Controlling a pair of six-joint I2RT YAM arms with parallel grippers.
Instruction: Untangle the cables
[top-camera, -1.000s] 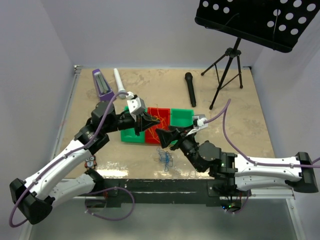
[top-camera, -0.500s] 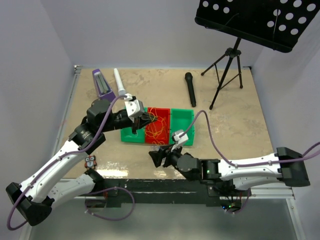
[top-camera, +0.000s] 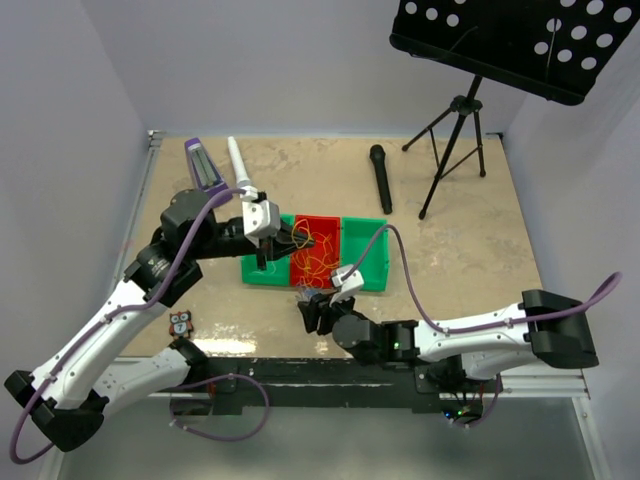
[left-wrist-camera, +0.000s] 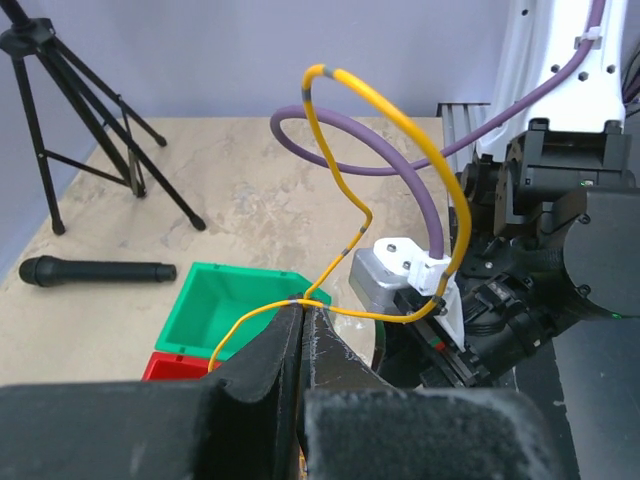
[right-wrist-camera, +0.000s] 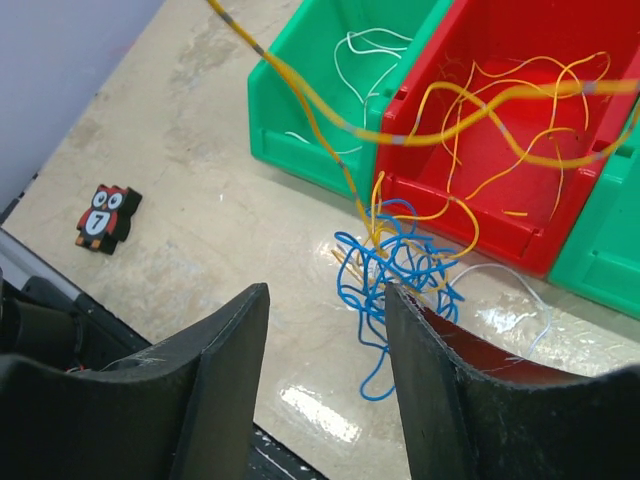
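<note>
The cables form a small tangle of blue, yellow and white wire (right-wrist-camera: 397, 262) lying on the table just in front of the red bin (right-wrist-camera: 505, 165). My right gripper (right-wrist-camera: 325, 300) hangs open right over the table, and the tangle lies beside its right finger (right-wrist-camera: 450, 400), not between the jaws. In the top view this gripper (top-camera: 312, 312) covers the tangle. My left gripper (left-wrist-camera: 303, 303) is shut on a yellow cable (left-wrist-camera: 385, 105) that loops up and runs taut down to the tangle. From above, the left gripper's fingertips are over the red bin.
Three bins stand in a row: green (top-camera: 256, 270), red (top-camera: 320, 228), green (top-camera: 368, 240). The left green bin (right-wrist-camera: 320, 95) holds white wires and the red one yellow wires. An owl block (right-wrist-camera: 103, 214) lies near the front edge. A microphone (top-camera: 380, 178), tripod (top-camera: 452, 150), purple object (top-camera: 205, 168) and white tube (top-camera: 238, 160) are at the back.
My right gripper has swung left and down toward the near edge, onto the tangle, with its jaws narrowing. The left gripper rose a little, still holding the yellow cable.
</note>
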